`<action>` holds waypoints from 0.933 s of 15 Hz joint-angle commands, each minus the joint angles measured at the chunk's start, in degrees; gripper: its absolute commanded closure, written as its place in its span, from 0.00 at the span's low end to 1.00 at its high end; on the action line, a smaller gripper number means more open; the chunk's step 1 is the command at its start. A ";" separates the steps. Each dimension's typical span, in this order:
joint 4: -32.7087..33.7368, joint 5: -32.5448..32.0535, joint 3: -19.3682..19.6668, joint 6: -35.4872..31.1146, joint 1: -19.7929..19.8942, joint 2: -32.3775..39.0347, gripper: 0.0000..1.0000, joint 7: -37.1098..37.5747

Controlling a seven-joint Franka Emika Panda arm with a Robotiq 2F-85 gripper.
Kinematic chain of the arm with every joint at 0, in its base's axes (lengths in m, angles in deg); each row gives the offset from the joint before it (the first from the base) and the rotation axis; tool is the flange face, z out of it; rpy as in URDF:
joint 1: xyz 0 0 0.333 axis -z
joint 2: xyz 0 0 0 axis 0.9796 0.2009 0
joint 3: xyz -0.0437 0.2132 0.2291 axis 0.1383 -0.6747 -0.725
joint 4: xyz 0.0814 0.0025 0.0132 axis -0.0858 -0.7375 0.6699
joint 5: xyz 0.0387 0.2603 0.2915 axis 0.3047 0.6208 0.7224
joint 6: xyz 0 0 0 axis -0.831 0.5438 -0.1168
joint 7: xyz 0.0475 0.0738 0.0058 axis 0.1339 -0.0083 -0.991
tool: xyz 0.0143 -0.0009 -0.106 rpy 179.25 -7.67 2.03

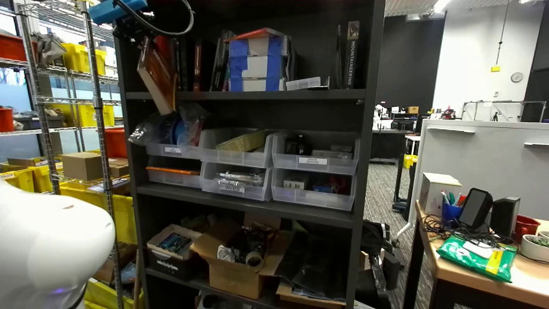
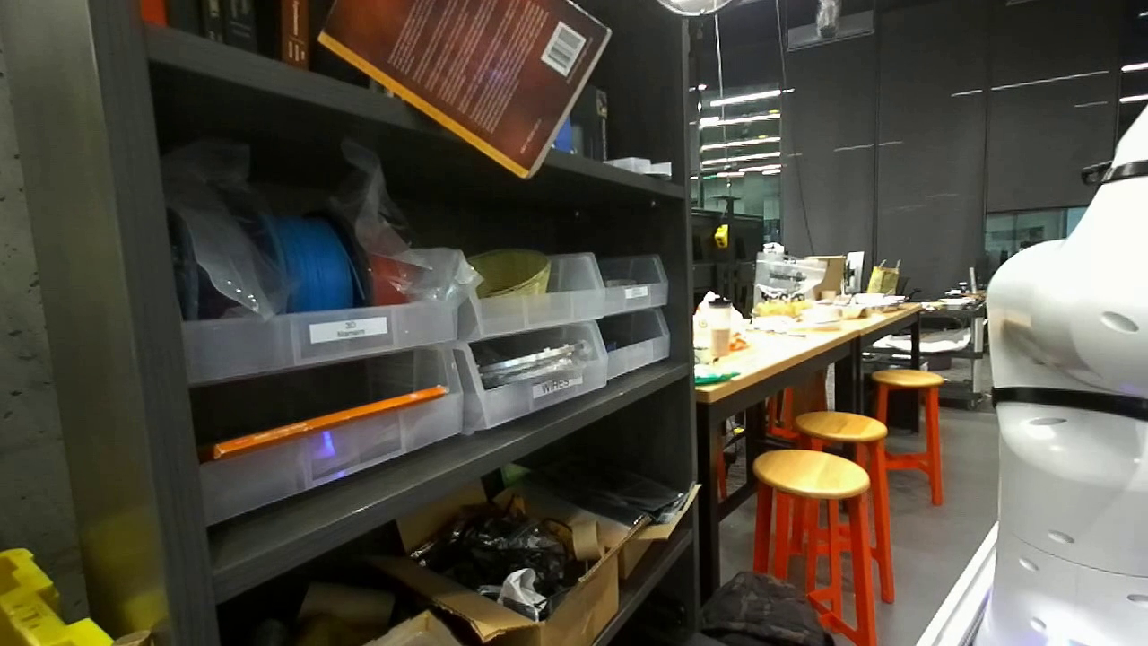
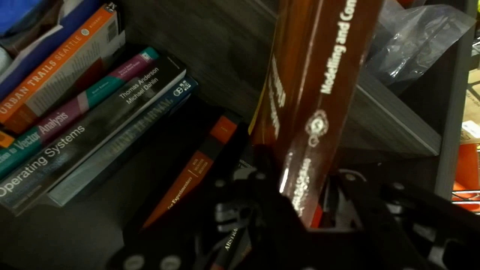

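A thick reddish-brown book (image 3: pixel 322 112) with white spine lettering stands between the fingers of my gripper (image 3: pixel 302 176) in the wrist view. The dark jaws are shut on its lower spine, one on either side; where the pads touch is lost in shadow. In an exterior view the same book (image 1: pixel 158 79) hangs tilted at the top shelf's front edge, its lower corner below the shelf board. Its back cover with a barcode shows as the book (image 2: pixel 466 81) slants outward in an exterior view. Beside the gripper in the wrist view is an orange-and-black book (image 3: pixel 191 170).
Several books lean further along, including a black book (image 3: pixel 86 131). The dark shelf board (image 1: pixel 257 95) runs under them. Below are clear bins (image 1: pixel 315 161) and bagged blue filament (image 2: pixel 314 265). A wire rack (image 1: pixel 98 103) stands beside the bookcase, a desk (image 1: pixel 454 262) on the far side.
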 commanded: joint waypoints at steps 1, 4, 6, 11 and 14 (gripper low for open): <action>1.16 1.19 0.46 1.99 0.02 -1.16 0.92 -1.44; 1.18 1.34 0.55 2.21 0.04 -1.39 0.92 -1.21; 1.34 1.65 0.57 2.34 -0.18 -1.54 0.92 -1.26; 2.58 2.31 -0.26 6.71 -0.44 -3.39 0.92 -1.54; 3.89 1.60 -0.44 12.53 -0.02 -5.52 0.92 -1.70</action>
